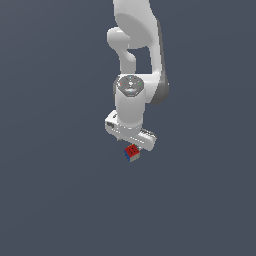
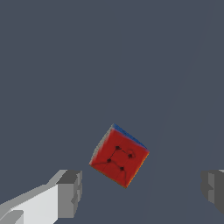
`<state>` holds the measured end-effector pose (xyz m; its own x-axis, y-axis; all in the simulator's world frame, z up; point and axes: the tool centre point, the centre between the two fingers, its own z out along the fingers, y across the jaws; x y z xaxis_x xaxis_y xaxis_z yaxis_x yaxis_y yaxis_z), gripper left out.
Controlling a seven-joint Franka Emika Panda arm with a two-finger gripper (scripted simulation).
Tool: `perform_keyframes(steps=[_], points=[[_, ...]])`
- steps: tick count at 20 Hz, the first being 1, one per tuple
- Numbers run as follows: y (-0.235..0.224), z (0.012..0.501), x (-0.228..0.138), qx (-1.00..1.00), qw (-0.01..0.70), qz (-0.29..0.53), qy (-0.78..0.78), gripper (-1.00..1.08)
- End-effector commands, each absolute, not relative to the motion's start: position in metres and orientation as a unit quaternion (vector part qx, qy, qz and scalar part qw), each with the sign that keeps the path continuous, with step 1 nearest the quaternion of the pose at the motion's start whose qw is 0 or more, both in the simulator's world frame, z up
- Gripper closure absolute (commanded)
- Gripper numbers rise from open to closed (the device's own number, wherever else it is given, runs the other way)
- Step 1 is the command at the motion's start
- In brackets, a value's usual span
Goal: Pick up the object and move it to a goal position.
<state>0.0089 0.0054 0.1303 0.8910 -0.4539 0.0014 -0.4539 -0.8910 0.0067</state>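
In the wrist view we see 1 grey fingertip on one side and the other at the opposite edge, spread wide with nothing between them. The gripper grips nothing. The puzzle cube lies on the dark floor close to the gap, turned at an angle, red face up with dark dots. In the exterior view the cube sits just below the white hand, near the middle of that view.
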Motion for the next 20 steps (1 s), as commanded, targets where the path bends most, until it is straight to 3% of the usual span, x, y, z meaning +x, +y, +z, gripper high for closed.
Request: perform_keyframes(steps=[1,20], points=[[0.007,0.125,0.008,0.964,0.002,0.000,-0.267,-0.92],[0.018,0.089,0.004,0.878,0.000,0.000,-0.478,-0.92]])
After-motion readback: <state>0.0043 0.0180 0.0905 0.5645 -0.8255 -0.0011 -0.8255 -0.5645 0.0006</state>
